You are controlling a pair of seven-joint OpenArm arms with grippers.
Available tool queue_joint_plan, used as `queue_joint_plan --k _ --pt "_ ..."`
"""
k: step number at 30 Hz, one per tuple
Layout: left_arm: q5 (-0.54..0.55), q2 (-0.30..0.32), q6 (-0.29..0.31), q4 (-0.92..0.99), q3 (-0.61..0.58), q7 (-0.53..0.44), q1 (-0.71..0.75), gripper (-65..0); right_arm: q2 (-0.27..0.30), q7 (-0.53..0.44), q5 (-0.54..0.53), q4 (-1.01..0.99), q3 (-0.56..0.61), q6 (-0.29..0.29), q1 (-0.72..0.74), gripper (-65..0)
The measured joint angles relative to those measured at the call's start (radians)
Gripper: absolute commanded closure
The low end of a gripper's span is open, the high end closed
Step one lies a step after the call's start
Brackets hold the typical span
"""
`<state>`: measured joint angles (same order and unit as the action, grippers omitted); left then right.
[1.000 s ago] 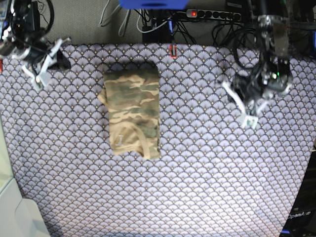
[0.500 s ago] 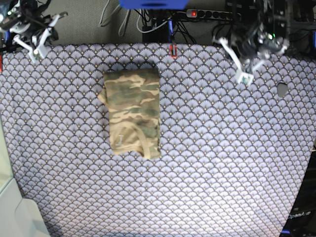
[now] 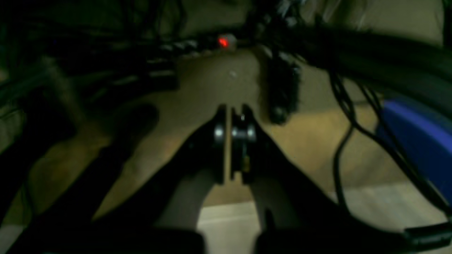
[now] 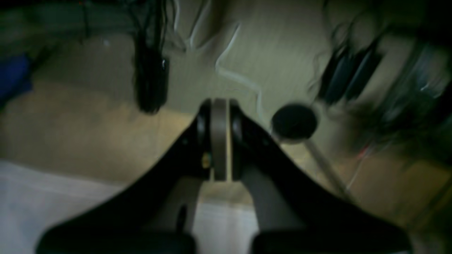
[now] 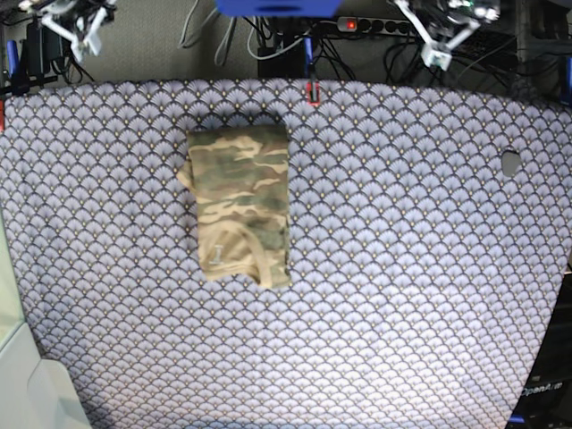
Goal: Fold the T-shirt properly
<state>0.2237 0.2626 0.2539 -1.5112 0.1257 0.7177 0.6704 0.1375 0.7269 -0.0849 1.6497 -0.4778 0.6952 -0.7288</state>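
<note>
I find the T-shirt (image 5: 239, 204) folded into a compact upright rectangle, lying left of centre on the patterned surface (image 5: 402, 295). Both arms sit at the far edge, well apart from it. The left gripper (image 3: 231, 121) and right gripper (image 4: 219, 118) are clenched on nothing. In my judgement only tidying remains: I would check that the lower edge lies flush, since one layer juts out there. Both wrist views are dark and blurred; neither shows the shirt.
</note>
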Motion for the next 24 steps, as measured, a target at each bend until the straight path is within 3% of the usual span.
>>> queue_joint_plan --k 8,14,17,18,20,24 --pt "-0.001 -0.009 -0.010 0.343 -0.125 -0.193 -0.105 -0.3 0.013 -0.334 0.208 -0.627 -0.004 -0.003 0.222 0.0" --pt "0.001 -0.006 -0.011 0.512 -0.154 -0.290 -0.164 -0.3 0.044 -0.576 0.237 -1.006 0.005 -0.005 0.324 0.0" --pt "-0.002 -0.005 -0.011 0.578 -0.155 -0.330 -0.188 -0.3 0.071 -0.725 0.234 -1.115 0.087 -0.009 0.336 0.0" --pt "-0.003 -0.006 -0.011 0.604 -0.155 -0.342 -0.200 -0.3 0.074 -0.761 0.234 -1.143 0.121 -0.032 0.341 0.0" --pt "0.000 -0.008 -0.011 0.666 -0.155 -0.408 -0.223 -0.3 0.076 -0.816 0.234 -1.187 0.198 -0.134 0.350 0.0" --pt "0.000 -0.013 -0.011 0.860 -0.156 -0.570 -0.291 -0.3 0.078 -0.833 0.229 -1.271 0.328 -0.274 0.399 0.0"
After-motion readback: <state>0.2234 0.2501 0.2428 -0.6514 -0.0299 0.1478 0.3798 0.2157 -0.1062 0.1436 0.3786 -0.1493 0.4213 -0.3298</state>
